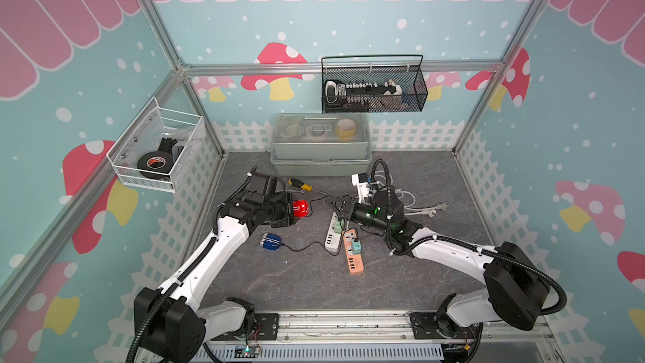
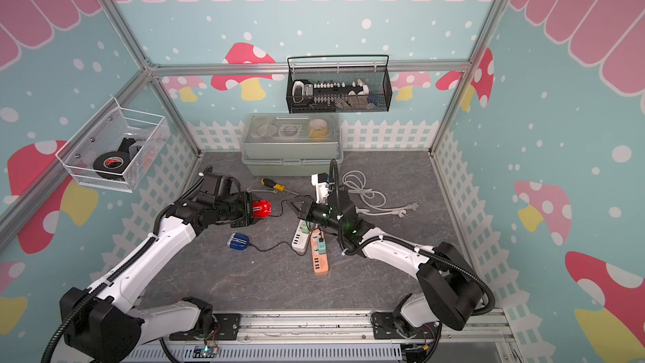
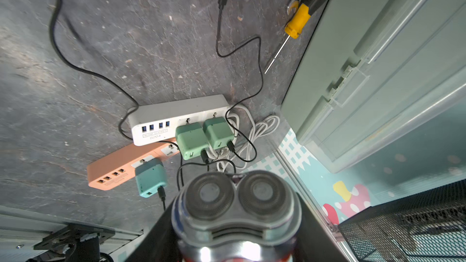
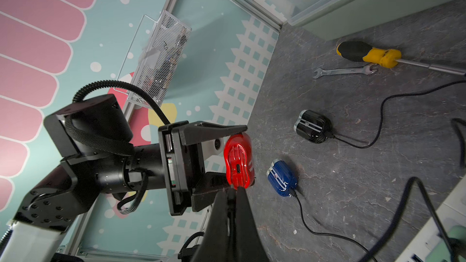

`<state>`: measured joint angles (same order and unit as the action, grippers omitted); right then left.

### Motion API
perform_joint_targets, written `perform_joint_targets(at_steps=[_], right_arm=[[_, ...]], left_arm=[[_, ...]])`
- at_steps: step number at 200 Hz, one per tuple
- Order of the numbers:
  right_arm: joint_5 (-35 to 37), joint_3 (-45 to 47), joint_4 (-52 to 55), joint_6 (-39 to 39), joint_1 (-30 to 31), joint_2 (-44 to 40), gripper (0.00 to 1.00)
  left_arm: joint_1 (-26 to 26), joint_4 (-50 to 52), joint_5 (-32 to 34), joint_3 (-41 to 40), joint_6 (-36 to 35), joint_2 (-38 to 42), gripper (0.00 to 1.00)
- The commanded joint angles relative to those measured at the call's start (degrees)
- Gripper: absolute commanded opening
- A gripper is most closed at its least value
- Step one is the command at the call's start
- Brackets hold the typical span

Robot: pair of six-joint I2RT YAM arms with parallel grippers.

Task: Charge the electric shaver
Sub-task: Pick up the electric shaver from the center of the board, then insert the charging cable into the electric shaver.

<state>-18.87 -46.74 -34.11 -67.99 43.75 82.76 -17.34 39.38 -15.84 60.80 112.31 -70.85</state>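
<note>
closest to the lens, in the left wrist view, sit the two round cutting heads of the red shaver [image 3: 234, 197], the thing to be charged. the left gripper [image 4: 234, 155] clamps it by its glossy sides, seemingly clear of the table [image 1: 296, 281], at about ten o'clock from the table's middle in both top views. its small charging port [image 4: 238, 170] faces three o'clock, toward the right gripper [image 4: 230, 190]. that gripper's jaws are pinched together on what looks like the plug end of a thin black charging cable [image 4: 230, 196], just beside the port but not in it. likely trouble from here: the plug may meet the port crooked and skid across the shiny shell. a firm push could twist or slide the shaver in its hold on those curved sides. a taut cable might tug its adapter or drag a strip. counted: three shavers, the red one plus a blue shaver [image 4: 282, 178] at nine o'clock and a black shaver [image 4: 313, 129], both already cabled. two strips near the middle, a white power strip [image 3: 176, 109] and an orange power strip [image 3: 113, 170]. three adapters, two green adapters [image 3: 191, 139] and one teal adapter [image 3: 150, 176]. one screwdriver [image 4: 368, 52] and one wrench [image 4: 340, 71] at eleven o'clock. one toolbox [image 1: 319, 155] at twelve. one coiled white cord [image 2: 363, 190] at two. two wall baskets, a white wire basket [image 1: 190, 151] at ten and a black wire basket [image 1: 375, 108] at twelve.
</note>
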Motion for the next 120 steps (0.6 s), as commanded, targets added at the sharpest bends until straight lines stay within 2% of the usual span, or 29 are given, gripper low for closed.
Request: perform_joint_targets(at_steps=[1,120], right_arm=[[1.6,-2.6,-2.0,2.9,1.1,1.6,0.00],[2.3,-6.5,-4.6,2.4,2.7,7.6,0.00]], left_arm=[[0.4,-3.7,-2.1,3.0,3.7,-0.9,0.00],[0.6,-4.6,-4.2,2.7,3.6,-2.0,0.00]])
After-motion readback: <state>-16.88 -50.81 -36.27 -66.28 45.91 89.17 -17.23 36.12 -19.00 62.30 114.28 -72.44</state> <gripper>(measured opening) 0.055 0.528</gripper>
